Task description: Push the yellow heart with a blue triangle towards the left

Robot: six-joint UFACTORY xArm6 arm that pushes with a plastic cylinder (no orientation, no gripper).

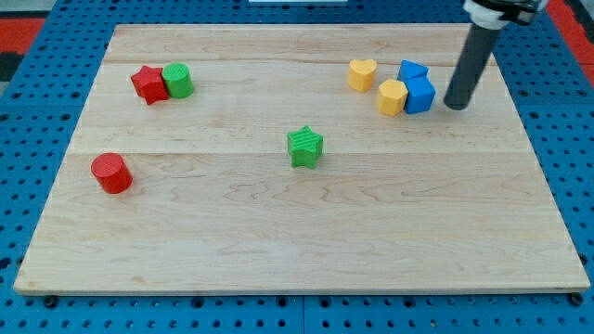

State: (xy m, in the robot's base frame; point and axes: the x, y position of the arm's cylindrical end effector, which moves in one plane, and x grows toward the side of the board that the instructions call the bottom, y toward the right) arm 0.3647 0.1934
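Rod only, no fingers: my tip (457, 105) stands just right of the blue cube (419, 95), apart.

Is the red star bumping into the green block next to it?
Touching. The camera view shows the red star pressed against the green block, no board visible between them.

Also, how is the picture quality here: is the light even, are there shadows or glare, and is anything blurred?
Camera view: light is soft and even, no glare on the wooden board; only faint short shadows under blocks such as the green star; the blocks look sharp; the rod's upper end is cut off at the view's top, and my tip looks slightly soft.
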